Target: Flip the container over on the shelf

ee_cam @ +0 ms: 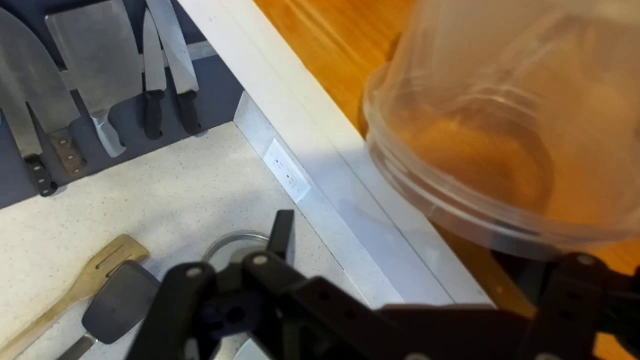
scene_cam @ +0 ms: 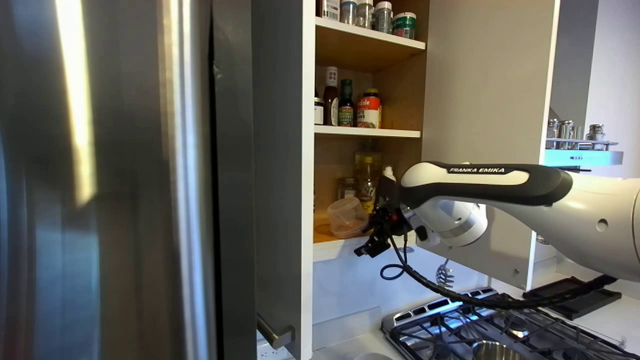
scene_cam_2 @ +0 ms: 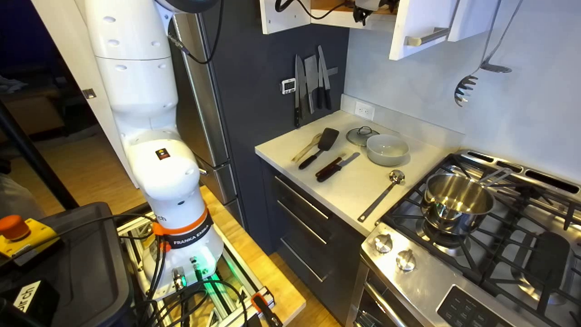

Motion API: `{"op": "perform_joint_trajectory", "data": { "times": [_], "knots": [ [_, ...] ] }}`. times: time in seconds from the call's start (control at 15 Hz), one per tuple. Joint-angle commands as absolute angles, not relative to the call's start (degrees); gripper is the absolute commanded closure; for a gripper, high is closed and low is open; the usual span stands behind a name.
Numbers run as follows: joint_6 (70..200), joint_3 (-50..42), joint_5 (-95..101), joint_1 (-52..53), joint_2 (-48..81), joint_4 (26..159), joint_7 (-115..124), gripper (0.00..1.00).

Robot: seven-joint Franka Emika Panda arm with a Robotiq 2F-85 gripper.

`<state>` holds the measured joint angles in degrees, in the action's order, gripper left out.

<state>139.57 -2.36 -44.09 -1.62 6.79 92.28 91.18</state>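
Observation:
The container (scene_cam: 345, 216) is a squat clear tub at the front of the bottom shelf (scene_cam: 321, 236), and it looks tilted in that exterior view. In the wrist view the container (ee_cam: 500, 150) fills the upper right, its wide rim on the side toward my gripper, above the tan shelf (ee_cam: 330, 45). My gripper (ee_cam: 406, 250) is open with its fingers wide apart. One finger is out past the shelf's white front edge; the other is dark and partly hidden beneath the container's rim. I cannot tell whether it touches. The gripper (scene_cam: 367, 237) is just right of the container in that exterior view.
Behind the container stand a jar (scene_cam: 346, 188), a yellow-capped bottle (scene_cam: 368, 192) and a white-topped bottle (scene_cam: 388, 172). A middle board (scene_cam: 367, 132) is above. An open cupboard door (scene_cam: 480, 100) stands beside the arm. Below are the counter (scene_cam_2: 281, 145) and stove with a pot (scene_cam_2: 458, 200).

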Motion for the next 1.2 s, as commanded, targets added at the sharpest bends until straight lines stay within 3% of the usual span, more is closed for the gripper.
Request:
{"op": "perform_joint_trajectory", "data": {
  "times": [0.0,1.13],
  "knots": [
    [134.73,-2.81,-41.31,-2.73,7.57,89.69,87.89,0.00],
    [138.03,-2.92,-25.74,-2.14,13.47,83.20,88.71,0.00]
  ]
}}
